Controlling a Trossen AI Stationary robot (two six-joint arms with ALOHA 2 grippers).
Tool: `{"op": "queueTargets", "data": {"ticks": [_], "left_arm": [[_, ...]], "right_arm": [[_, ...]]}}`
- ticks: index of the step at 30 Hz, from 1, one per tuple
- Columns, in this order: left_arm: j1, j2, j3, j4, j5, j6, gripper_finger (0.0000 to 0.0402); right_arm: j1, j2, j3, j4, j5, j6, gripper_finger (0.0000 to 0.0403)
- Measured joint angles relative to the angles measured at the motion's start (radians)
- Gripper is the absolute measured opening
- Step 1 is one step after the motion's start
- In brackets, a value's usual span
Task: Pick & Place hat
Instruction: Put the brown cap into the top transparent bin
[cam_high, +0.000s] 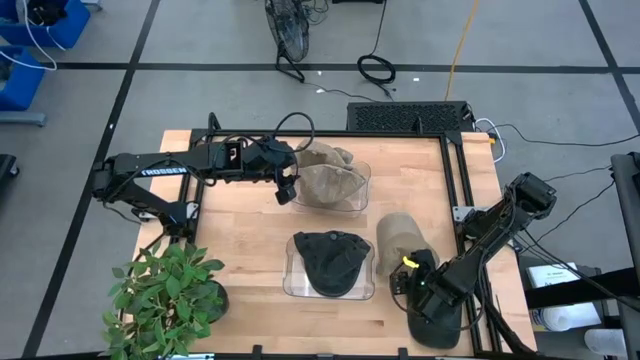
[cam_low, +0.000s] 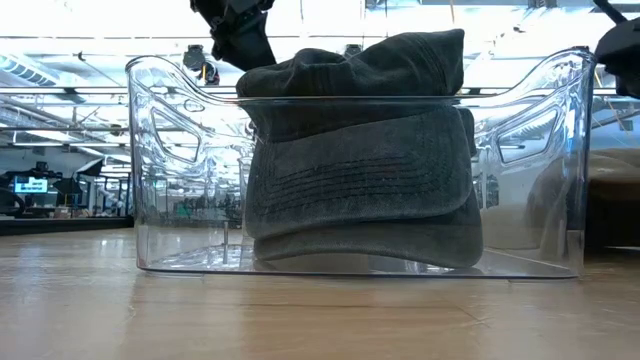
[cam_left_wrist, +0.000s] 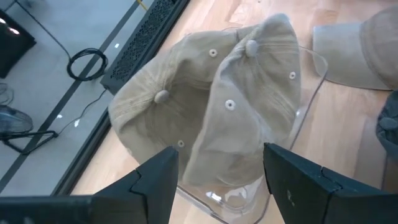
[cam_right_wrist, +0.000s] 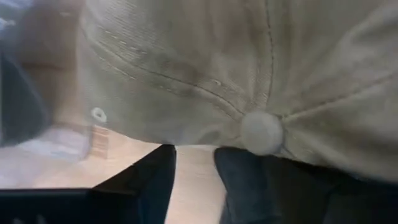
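Note:
A loose tan hat (cam_high: 397, 235) lies crown up on the table, right of a clear bin (cam_high: 292, 285) that holds dark hats (cam_high: 332, 262). My right gripper (cam_high: 410, 272) is opening, pointing steeply down at the tan hat's near end. In the right wrist view the crown and its top button (cam_right_wrist: 261, 132) fill the picture just past the fingers. Two more tan hats (cam_left_wrist: 224, 106) are piled in a second clear bin (cam_high: 362, 190) at the far middle. My left gripper (cam_left_wrist: 221, 186) hovers open over that bin's left side, touching nothing. My right gripper is opening at the tan hat's crown, close to the top button (cam_right_wrist: 261, 132), slanting down from above. The ends of the fingers (cam_right_wrist: 249, 186) show in front of the cloth. I cannot tell whether they touch the hat. The hat lies on the table.
A potted plant (cam_high: 165, 295) stands at the near left corner. Bare wood lies between the two bins and along the table's left half. A black frame rail (cam_high: 455, 190) runs along the table's right edge. The low view shows the dark hats (cam_low: 360, 160) through the bin wall (cam_low: 160, 180).

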Motion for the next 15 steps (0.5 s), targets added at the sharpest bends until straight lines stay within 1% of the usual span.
{"op": "queueTargets", "data": {"ticks": [3,7,11,15], "left_arm": [[0.000,0.000,0.000,0.000,-0.008,-0.001,0.0234],[0.000,0.001,0.000,0.000,-0.010,-0.004,0.0234],[0.000,0.001,0.000,0.001,-0.011,-0.013,0.0234],[0.000,0.001,0.000,0.002,-0.012,-0.020,0.0234]], "right_arm": [[0.002,-0.016,-0.005,-0.003,0.067,-0.005,0.0248],[0.000,-0.031,-0.005,-0.060,0.180,-0.015,0.0261],[-0.017,-0.034,-0.005,-0.107,0.202,-0.019,0.0260],[-0.020,-0.058,-0.005,-0.074,0.225,-0.033,0.0249]]}}
